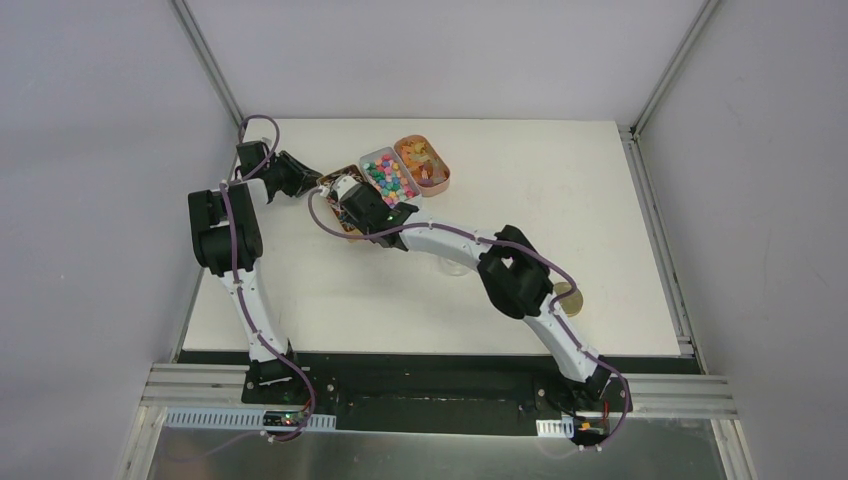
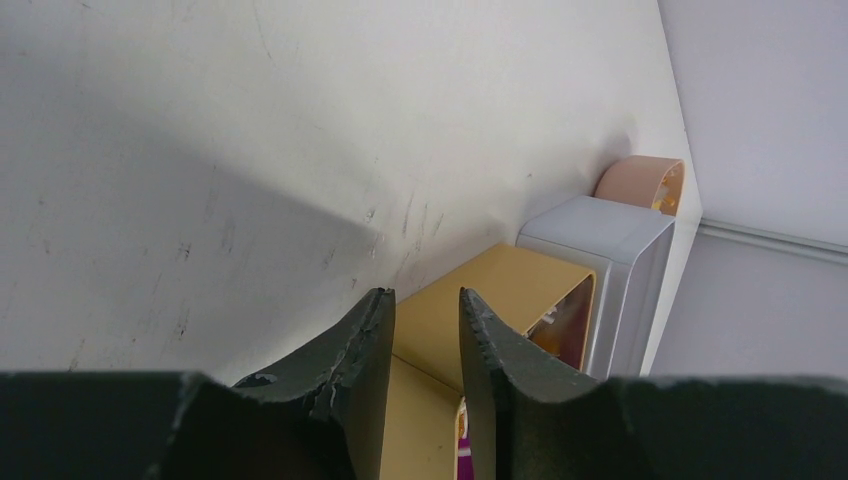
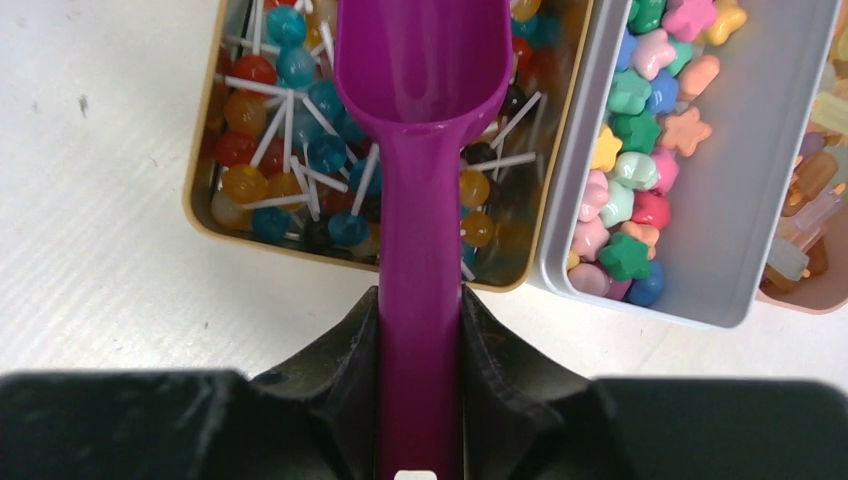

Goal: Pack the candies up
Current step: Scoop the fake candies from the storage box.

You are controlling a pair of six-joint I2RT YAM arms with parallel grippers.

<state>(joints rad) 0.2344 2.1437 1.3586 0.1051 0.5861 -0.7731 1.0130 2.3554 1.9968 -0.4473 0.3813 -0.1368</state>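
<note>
Scooping step: the right gripper was clenched on the handle of a purple scoop, whose bowl hung at 12 o'clock from the fingers, over the yellow tin.
Bowl load: the part of the bowl in view held no sweets, so I judged the dip not yet made.
Candies: all lay in tins at the table's 12 o'clock edge. Lollipops on white sticks filled the yellow tin, and star and flower shapes filled the grey tin at its 3 o'clock side, wall to wall.
Third tin: a pink tin stood just past the grey one.
Left gripper: sat at 9 o'clock of the yellow tin in the top view, with the jaws narrowly apart and yellow wall showing in the gap. Whether they pinched it, I could not tell.
Doing it well: the lip probably needed to go in low and shallow, sliding under the round heads and not pressing down on them.
Sticks: they crossed in every direction and would likely snag the bowl or lever neighbours out, so a slow draw toward 6 o'clock seemed wise.
Tin: being light, it could skate on the table, and steadying from the left side looked worthwhile.
Lift: levelling the bowl before rising should keep lollipops from rolling off the open front.
</note>
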